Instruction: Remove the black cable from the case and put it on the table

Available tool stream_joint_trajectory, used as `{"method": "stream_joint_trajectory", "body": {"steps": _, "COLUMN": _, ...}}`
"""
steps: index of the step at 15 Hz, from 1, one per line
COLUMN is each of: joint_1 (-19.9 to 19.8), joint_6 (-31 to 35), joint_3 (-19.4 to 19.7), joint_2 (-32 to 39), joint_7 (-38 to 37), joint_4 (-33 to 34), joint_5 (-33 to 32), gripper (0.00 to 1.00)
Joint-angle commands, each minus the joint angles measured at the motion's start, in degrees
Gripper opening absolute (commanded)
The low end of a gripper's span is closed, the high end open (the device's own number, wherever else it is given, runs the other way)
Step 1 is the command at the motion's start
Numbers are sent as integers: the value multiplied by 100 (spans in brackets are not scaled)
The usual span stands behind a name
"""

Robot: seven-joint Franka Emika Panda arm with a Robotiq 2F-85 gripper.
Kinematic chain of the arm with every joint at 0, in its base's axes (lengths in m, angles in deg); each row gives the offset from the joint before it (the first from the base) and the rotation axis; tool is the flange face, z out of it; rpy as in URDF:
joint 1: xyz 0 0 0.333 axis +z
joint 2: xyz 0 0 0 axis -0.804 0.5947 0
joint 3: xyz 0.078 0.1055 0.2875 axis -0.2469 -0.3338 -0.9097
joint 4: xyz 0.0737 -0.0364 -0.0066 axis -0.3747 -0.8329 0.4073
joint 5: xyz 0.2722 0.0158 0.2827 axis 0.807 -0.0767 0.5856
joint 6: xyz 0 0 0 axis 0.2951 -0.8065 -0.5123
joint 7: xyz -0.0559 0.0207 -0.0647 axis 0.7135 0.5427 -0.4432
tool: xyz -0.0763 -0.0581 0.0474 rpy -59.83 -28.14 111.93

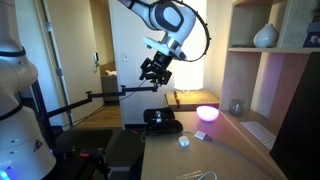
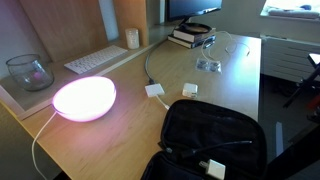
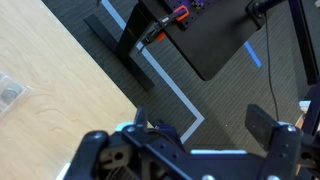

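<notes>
Cable and case sit together at the near end of the worktop. The black cable shows only as a thin dark strand crossing the inside of the case, and it is hard to separate from the dark lining. The case is one low black shell with rounded corners, lying open, and a small white piece rests in it near the front rim. On the light tan wood there are one glowing pink lamp, two small white blocks close side by side, one pale keyboard and one glass bowl. That exterior view looks into the case but shows no arm. In an exterior view from farther back, the case is just a dark lump beside the lamp, the small white piece showing inside it, while the claw hangs in the air well above it. The wrist view shows the claw with its fingers spread wide and nothing between them, over the worktop edge and dark carpet marked with pale tape.
</notes>
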Motion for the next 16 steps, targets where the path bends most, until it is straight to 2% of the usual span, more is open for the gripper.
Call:
{"method": "stream_joint_trajectory", "body": {"steps": 1, "joint_1": -52, "joint_6": 73, "joint_3": -194, "joint_2": 755, "joint_7": 476, "joint_4": 440, "joint_5": -42, "gripper": 100}}
{"method": "stream_joint_trajectory", "body": {"steps": 5, "joint_1": -89, "joint_6": 295, "joint_3": -414, "joint_2": 1363, "joint_7": 1527, "joint_4": 629, "joint_5": -63, "gripper": 100}}
{"method": "stream_joint_trajectory", "body": {"steps": 11, "joint_1": -80, "joint_6": 1382, "joint_3": -636, "joint_2": 1680, "joint_7": 3150, "joint_4": 509, "joint_5": -280, "gripper": 100}}
{"method": "stream_joint_trajectory", "body": {"steps": 14, "joint_1": -56, "joint_6": 1643, "joint_3": -658, "joint_2": 1825, "joint_7": 3585, "joint_4": 496, "joint_5": -283, "gripper": 100}}
{"method": "stream_joint_trajectory", "body": {"steps": 16, "joint_1": -25, "joint_6": 1647, "joint_3": -600, "joint_2": 1947, "joint_7": 3393, "joint_4": 494, "joint_5": -203, "gripper": 100}}
